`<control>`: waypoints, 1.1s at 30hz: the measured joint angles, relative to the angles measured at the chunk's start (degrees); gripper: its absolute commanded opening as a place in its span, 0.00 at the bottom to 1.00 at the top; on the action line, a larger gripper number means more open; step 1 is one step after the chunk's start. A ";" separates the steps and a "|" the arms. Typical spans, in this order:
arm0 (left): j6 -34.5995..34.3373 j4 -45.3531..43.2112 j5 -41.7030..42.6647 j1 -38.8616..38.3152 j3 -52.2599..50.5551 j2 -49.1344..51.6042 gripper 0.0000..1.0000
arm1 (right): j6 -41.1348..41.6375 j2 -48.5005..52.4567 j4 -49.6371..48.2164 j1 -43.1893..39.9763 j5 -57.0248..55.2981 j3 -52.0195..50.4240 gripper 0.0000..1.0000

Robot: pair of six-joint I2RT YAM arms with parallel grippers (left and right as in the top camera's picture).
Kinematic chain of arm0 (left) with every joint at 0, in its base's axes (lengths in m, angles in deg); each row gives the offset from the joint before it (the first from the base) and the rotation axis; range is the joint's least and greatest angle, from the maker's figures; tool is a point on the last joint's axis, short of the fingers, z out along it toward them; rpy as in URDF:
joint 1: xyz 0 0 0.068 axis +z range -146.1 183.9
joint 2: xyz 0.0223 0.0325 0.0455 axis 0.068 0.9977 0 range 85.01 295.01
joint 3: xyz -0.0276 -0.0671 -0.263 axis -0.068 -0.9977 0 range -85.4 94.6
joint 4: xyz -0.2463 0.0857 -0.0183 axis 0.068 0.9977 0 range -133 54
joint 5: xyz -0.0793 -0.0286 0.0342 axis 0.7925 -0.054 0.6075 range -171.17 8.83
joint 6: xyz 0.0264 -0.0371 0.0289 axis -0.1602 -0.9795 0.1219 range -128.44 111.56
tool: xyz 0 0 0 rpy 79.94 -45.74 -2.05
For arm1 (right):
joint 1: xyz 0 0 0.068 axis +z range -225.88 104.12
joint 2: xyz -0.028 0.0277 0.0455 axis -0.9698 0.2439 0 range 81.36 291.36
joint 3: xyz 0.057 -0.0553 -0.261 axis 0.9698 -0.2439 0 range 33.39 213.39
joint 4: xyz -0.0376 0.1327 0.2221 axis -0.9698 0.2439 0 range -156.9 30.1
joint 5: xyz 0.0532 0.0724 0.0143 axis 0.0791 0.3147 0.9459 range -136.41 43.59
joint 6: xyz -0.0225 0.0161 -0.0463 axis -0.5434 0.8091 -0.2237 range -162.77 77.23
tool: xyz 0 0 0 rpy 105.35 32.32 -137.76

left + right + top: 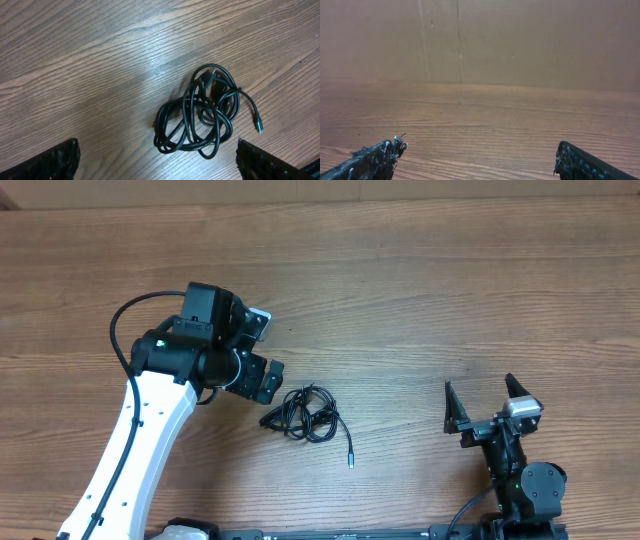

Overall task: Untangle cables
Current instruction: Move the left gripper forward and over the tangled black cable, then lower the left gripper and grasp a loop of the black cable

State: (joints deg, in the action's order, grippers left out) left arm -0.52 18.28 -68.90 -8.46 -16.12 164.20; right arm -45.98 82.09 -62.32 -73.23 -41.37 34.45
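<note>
The cables lay in one small knotted bunch on the bare counter, slightly left of its middle and near the front edge. Nothing was holding them. The loops crossed over one another tightly enough that I could not tell how many separate cords made up the bunch. One strand trailed free toward the right and the front edge, ending in a silver-tipped plug. That was the only loose end I could count with confidence.

The left gripper hung just beside the bunch, to its upper left, with its jaws spread wide and nothing between them. The left wrist view looked down on the tangle, with both fingers well outside it. I judged this to be a lining-up pose, with the jaws wide enough to take a loop or the whole clump and no contact made yet.

The right gripper was well apart from the cables, near the front right of the counter. It was likewise spread wide and empty, and its camera faced only bare wood. I read it as waiting its turn, probably to take the free plug end once the other arm had pinned the bunch.

That made one bunch, one clear loose end, and two grippers, neither holding anything. No untangling appeared to have been done.
</note>
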 measured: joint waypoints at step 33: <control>0.11 -3.74 2.56 -0.02 -8.28 0.00 0.96 | 0.00 0.00 -0.02 0.00 0.00 0.00 1.00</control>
State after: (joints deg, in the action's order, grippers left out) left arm -0.41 14.54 -66.34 -8.48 -24.41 164.20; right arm -45.98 82.09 -62.34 -73.23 -41.37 34.45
